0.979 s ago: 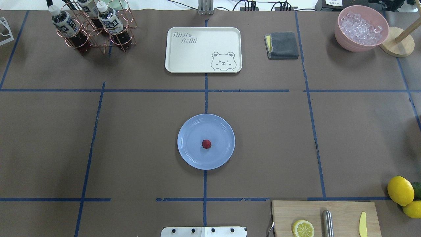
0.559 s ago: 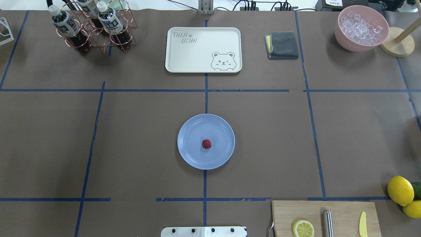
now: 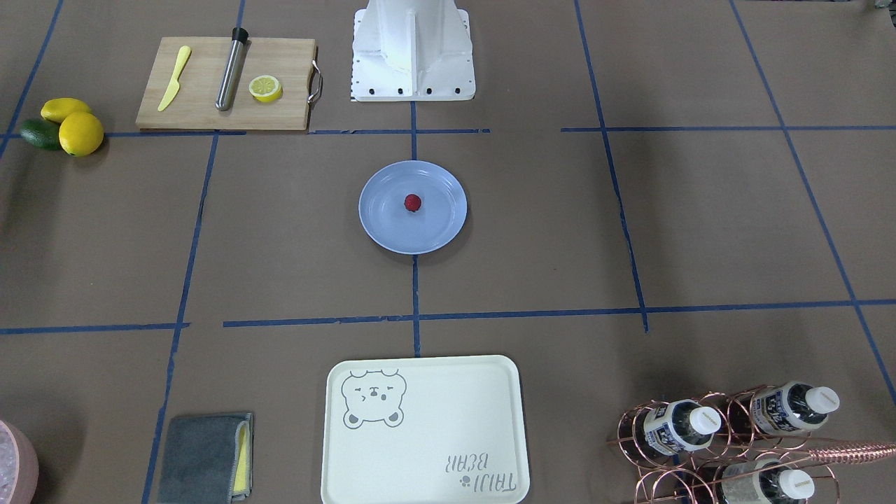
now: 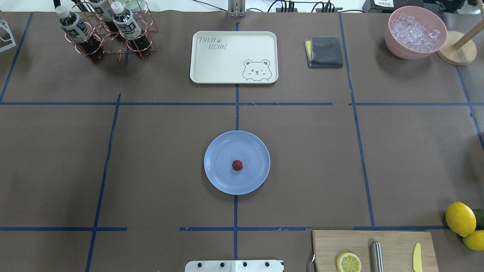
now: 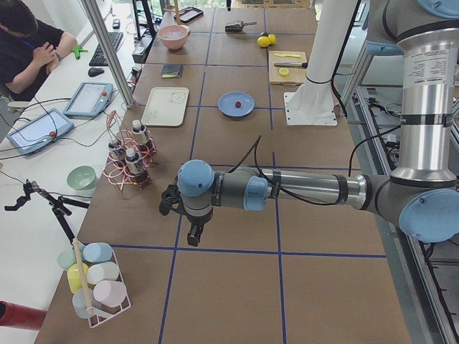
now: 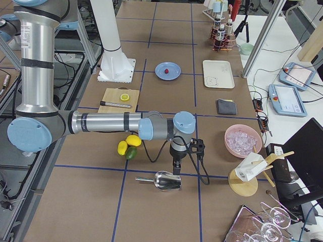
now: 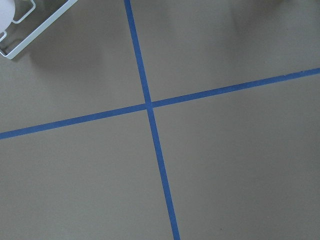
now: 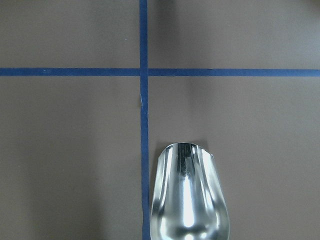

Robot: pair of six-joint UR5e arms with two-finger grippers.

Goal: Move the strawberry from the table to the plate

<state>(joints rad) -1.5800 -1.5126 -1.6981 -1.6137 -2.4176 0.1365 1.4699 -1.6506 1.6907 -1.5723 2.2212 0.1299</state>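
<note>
The small dark-red strawberry (image 4: 237,165) (image 3: 412,203) lies in the middle of the round light-blue plate (image 4: 219,181) (image 3: 385,224), which rests on the brown table (image 4: 159,151) at its centre. Neither gripper appears in the overhead or front views. Only the exterior left view shows my left gripper (image 5: 193,235), hanging well over the table far from the plate; it is open. Likewise my right gripper (image 6: 176,170) shows only in the exterior right view, just above a metal scoop, and it is open too.
A cream bear tray (image 4: 233,56), a copper bottle rack (image 4: 109,32), a grey cloth (image 4: 324,51) and a pink ice bowl (image 4: 415,32) line the far side. A cutting board (image 4: 374,251) and lemons (image 4: 460,218) sit near right. The metal scoop (image 8: 189,197) lies under my right wrist.
</note>
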